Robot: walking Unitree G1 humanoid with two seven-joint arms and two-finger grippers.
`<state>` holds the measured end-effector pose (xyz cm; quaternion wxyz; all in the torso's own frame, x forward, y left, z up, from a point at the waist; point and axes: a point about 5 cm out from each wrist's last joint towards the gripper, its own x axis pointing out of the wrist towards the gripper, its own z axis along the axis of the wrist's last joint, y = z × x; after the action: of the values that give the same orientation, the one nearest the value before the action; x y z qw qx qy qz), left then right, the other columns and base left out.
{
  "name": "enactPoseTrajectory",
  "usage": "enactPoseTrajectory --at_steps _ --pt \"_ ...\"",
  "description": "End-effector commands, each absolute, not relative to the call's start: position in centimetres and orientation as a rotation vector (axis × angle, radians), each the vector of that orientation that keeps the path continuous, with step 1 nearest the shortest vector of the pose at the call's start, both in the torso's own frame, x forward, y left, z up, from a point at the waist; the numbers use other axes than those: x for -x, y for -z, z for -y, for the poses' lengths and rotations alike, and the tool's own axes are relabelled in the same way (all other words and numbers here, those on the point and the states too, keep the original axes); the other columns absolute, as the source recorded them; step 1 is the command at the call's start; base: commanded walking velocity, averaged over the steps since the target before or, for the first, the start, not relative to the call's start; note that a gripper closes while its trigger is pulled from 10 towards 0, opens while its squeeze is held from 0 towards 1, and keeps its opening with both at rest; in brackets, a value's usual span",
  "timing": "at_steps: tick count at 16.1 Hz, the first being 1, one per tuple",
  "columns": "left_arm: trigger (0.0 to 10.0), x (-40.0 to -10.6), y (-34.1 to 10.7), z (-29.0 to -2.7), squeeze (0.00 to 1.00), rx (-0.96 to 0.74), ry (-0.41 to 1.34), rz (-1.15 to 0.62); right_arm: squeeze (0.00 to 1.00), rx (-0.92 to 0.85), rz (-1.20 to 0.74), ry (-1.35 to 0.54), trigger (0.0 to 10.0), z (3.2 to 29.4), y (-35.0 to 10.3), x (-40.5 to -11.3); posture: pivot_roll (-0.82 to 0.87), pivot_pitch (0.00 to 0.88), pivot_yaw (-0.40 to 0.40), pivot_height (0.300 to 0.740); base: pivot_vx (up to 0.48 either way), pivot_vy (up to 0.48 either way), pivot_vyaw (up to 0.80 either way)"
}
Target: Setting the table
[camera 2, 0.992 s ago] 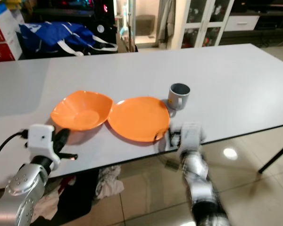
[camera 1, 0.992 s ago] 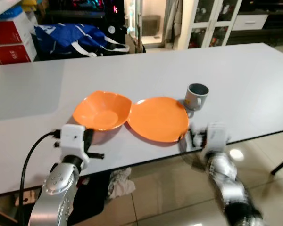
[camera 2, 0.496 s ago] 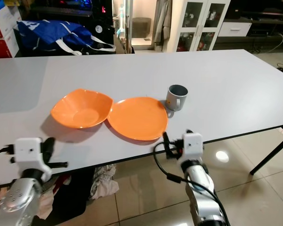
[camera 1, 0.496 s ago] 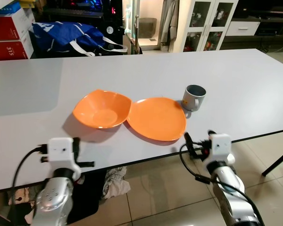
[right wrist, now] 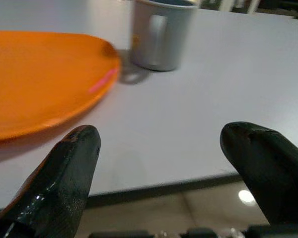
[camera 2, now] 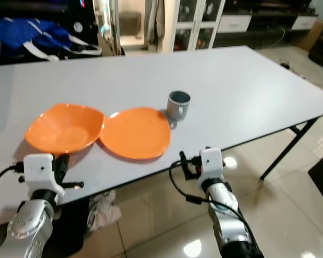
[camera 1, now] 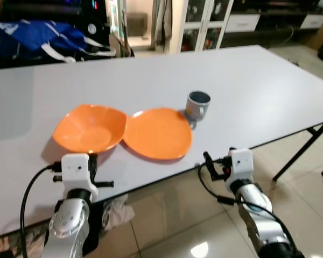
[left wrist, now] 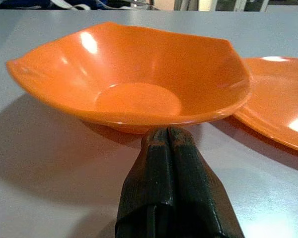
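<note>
One orange bowl, one orange plate and one grey mug at frame centre; left gripper pressed closed and empty, right gripper spread wide, empty.

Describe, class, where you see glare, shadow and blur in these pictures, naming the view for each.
Left wrist view: white highlights on the orange bowl, which casts a dark shadow on the table. Right wrist view: the grey mug and orange plate look soft, the fingers sharp. Left eye view: a lamp glints off the floor.
</note>
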<state>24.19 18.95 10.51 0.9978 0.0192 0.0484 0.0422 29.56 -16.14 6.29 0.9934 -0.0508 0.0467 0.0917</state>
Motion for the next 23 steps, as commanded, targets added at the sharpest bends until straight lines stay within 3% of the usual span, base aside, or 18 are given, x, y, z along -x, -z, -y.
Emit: enactPoseTrajectory --at_steps 1,9,13,23 --pt "10.0 -24.12 -10.65 -19.06 0.0 -0.063 -0.092 -0.095 0.0 0.115 -0.089 -0.212 10.0 15.68 -6.53 -29.78 0.06 0.0 -0.057 0.736 0.0 0.0 0.65" --pt "10.0 -24.5 -10.56 -19.14 0.0 -0.035 -0.07 -0.116 0.0 0.085 -0.092 -0.18 10.0 15.95 -6.35 -29.7 0.06 0.0 -0.045 0.736 0.0 0.0 0.63" --pt "10.0 -24.74 -10.65 -19.08 0.0 -0.057 -0.076 -0.121 0.0 0.09 -0.085 -0.179 10.0 15.79 -6.43 -29.77 0.05 0.0 -0.035 0.736 0.0 0.0 0.0" --pt "10.0 -25.06 -11.14 -18.57 0.0 -0.017 -0.075 -0.111 0.0 0.091 -0.104 -0.219 10.0 15.14 -6.17 -29.61 0.05 0.0 -0.038 0.736 0.0 0.465 0.0"
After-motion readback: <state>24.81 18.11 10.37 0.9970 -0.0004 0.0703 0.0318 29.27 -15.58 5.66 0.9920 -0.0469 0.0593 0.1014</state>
